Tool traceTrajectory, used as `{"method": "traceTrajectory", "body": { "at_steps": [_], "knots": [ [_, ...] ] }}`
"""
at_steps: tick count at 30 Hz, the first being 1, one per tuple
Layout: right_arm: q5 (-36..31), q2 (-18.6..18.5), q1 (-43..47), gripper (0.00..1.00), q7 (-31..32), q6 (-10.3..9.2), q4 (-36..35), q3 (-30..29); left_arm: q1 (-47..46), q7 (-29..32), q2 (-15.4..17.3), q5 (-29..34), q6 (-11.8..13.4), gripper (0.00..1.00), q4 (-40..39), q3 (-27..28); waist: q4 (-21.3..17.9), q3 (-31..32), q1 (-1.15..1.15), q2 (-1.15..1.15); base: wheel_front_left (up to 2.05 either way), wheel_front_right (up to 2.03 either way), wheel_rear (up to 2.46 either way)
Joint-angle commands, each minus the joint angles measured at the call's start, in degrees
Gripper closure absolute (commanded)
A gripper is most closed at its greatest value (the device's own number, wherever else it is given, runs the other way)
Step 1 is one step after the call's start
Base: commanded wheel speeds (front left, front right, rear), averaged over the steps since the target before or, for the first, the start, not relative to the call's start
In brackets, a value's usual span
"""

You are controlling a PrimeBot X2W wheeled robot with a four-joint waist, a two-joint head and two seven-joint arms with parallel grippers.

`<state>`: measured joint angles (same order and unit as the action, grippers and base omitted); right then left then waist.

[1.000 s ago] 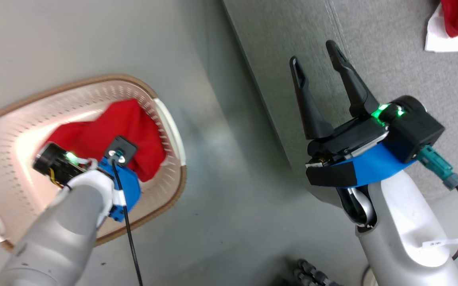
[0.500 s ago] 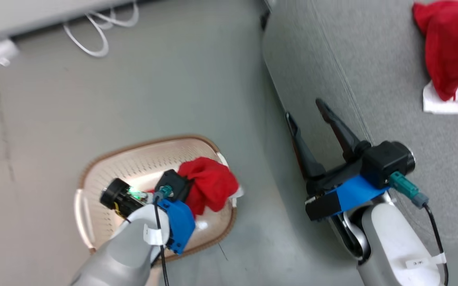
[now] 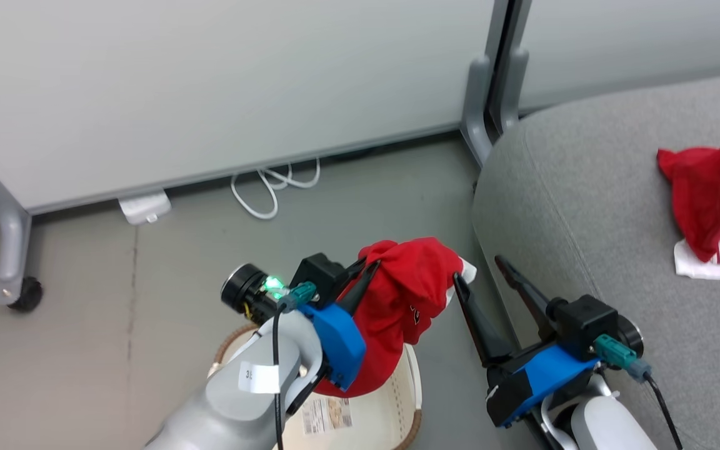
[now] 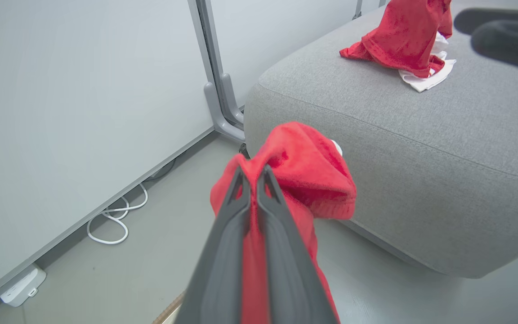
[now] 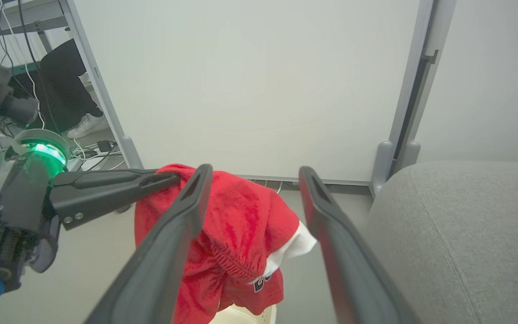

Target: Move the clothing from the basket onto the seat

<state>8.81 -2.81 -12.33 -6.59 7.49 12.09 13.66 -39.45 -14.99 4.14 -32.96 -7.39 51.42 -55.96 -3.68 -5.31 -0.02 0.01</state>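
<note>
My left gripper [image 3: 369,267] is shut on a bright red garment [image 3: 416,281], which hangs bunched above the cream basket [image 3: 413,387] with its brown rim. In the left wrist view the fingers [image 4: 265,180] pinch the cloth [image 4: 304,166] in front of the grey sofa [image 4: 421,135]. My right gripper [image 3: 479,270] stands open beside the sofa's edge, close to the hanging cloth but not holding it. A second red garment with white striped trim [image 3: 710,200] lies on the sofa seat [image 3: 585,206]. A sticker [image 3: 325,415] shows on the basket floor.
A white partition panel on grey legs stands behind, with a caster [image 3: 25,294], a white cable [image 3: 272,187] and a white adapter [image 3: 144,207] on the grey floor. A person's dark trouser leg and white shoe [image 5: 83,126] show past the panel.
My left gripper has lifted the red garment up out of the basket. The head camera has tilted up, so the whole picture shifted. The right gripper stays open.
</note>
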Motion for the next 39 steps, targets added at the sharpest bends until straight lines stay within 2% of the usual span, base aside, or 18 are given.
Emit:
{"method": "traceTrajectory", "body": {
  "at_steps": [1,15,27,39],
  "knots": [
    [0.4,-0.1,1.4,0.0,0.4,0.01,0.1,0.3,-1.1,-0.3,-0.2,-0.4,-0.1,1.0,-0.8,0.2,1.6,3.6,0.02,-0.01,0.0,0.0,0.0],
    [2.1,-0.1,4.2,0.0,1.4,0.01,0.8,1.1,-8.0,-0.3,-1.1,-5.5,-0.1,1.0,-3.6,-4.9,4.1,7.5,0.02,-0.01,0.0,0.0,0.0],
    [2.8,-0.1,3.8,0.0,1.2,0.01,1.2,1.5,-9.4,-0.3,-1.3,-7.9,-0.1,1.0,-3.9,-7.2,3.5,7.0,0.02,-0.01,0.0,0.0,0.0],
    [0.1,-0.2,-3.1,0.0,3.3,0.01,7.3,0.6,-9.4,-0.3,-1.3,-8.6,-0.1,1.0,-4.9,-8.6,3.5,5.9,0.02,-0.01,0.0,0.0,0.0]
  ]
}}
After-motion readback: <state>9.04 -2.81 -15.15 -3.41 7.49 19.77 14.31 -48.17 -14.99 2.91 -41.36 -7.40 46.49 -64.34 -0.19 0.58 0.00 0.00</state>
